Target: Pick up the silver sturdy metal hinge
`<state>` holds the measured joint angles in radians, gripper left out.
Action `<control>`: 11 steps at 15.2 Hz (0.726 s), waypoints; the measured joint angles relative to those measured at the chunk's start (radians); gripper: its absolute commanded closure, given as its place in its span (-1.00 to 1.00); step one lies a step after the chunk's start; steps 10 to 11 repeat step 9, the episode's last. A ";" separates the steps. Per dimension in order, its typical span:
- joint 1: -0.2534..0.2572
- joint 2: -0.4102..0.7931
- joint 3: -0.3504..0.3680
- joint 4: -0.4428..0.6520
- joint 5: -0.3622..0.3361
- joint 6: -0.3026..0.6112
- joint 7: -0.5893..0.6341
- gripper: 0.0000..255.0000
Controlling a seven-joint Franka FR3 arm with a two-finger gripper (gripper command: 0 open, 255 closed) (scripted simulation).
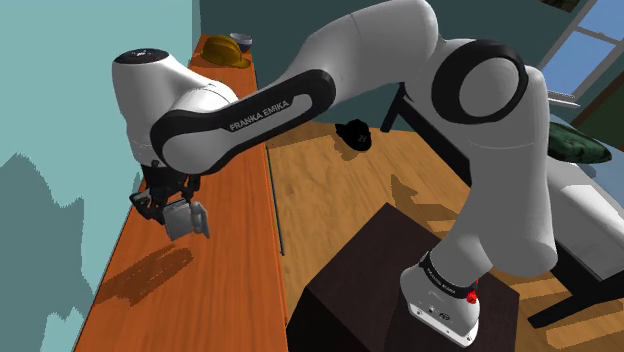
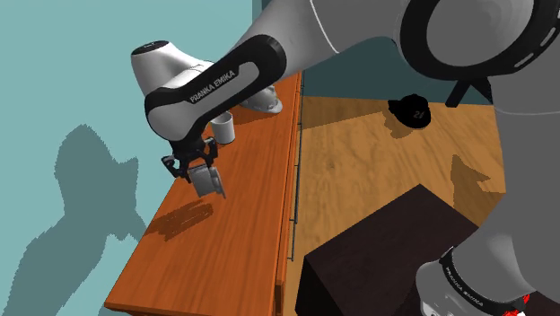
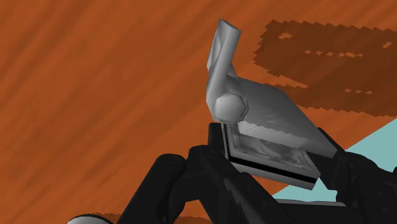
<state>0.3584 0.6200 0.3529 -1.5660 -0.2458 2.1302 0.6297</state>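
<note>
A grey metal hinge point(image 1: 186, 218) hangs above the long orange-brown wooden shelf point(image 1: 190, 290), clear of its surface, with a shadow below it. My black gripper point(image 1: 172, 207) is shut on the hinge. In the second exterior view the hinge point(image 2: 208, 179) sits under the gripper point(image 2: 199, 171), lifted off the wood. The wrist view shows the hinge point(image 3: 254, 114) clasped between the black fingers point(image 3: 216, 147), one leaf folded up past the knuckle.
A yellow hard hat point(image 1: 226, 51) lies at the shelf's far end. A white mug point(image 2: 223, 128) stands on the shelf beyond the gripper. A black cap point(image 1: 354, 133) lies on the wooden floor. The teal wall point(image 1: 60, 120) runs along the shelf; the dark stand point(image 1: 400, 270) is at lower right.
</note>
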 measured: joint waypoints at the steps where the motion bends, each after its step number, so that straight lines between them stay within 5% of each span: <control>1: 0.000 -0.004 0.001 0.009 0.002 -0.013 -0.002 1.00; 11: -0.005 -0.048 0.013 0.044 0.021 -0.089 -0.013 1.00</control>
